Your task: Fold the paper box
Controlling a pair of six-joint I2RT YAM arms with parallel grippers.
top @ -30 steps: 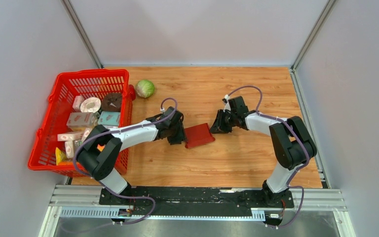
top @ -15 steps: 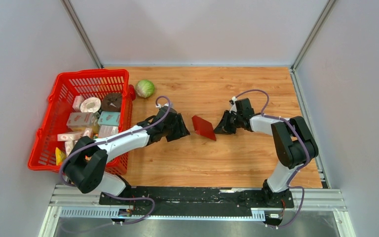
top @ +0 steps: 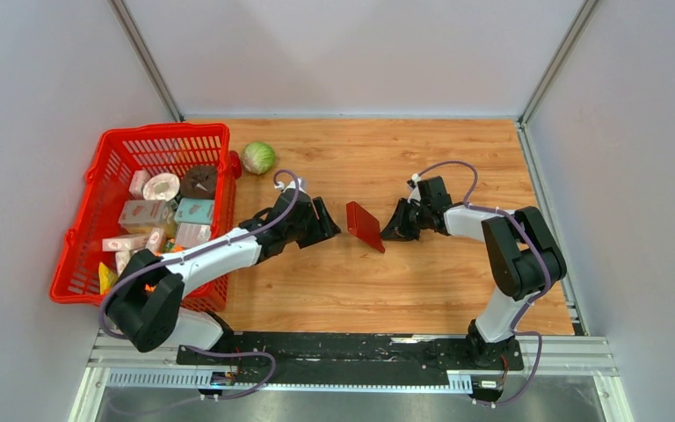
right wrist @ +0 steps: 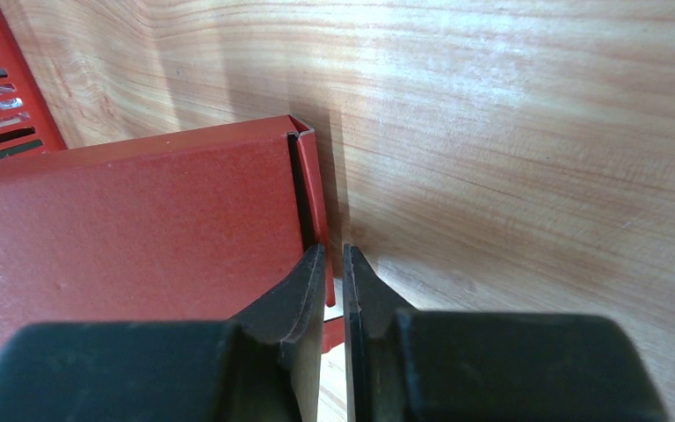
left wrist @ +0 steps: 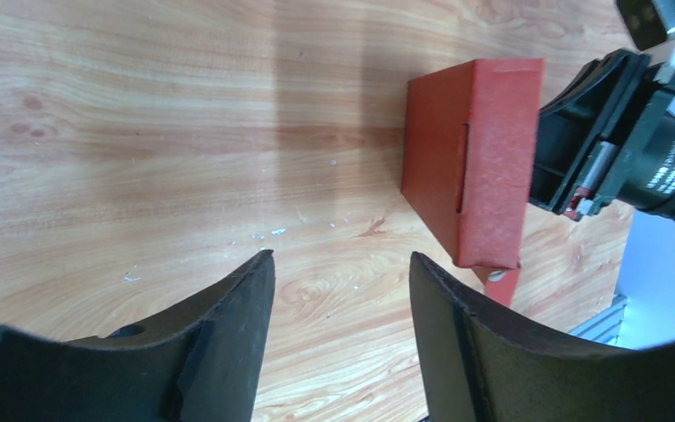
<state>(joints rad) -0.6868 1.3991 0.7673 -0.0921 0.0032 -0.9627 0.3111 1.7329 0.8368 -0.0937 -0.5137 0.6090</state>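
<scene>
Paper box (top: 365, 226) over wood-grain tabletop (top: 404, 281), pale grey walls (top: 352, 53) around.

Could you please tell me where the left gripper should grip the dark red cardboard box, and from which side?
Probably the left edge of the dark red cardboard box, from the side of the open left gripper: the box stands on edge, and the right gripper pinches its opposite flap.

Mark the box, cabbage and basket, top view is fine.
box (top: 365, 226): top view, middle of its red face.
cabbage (top: 258, 157): top view, centre of the head.
basket (top: 167, 131): top view, far rim.
</scene>
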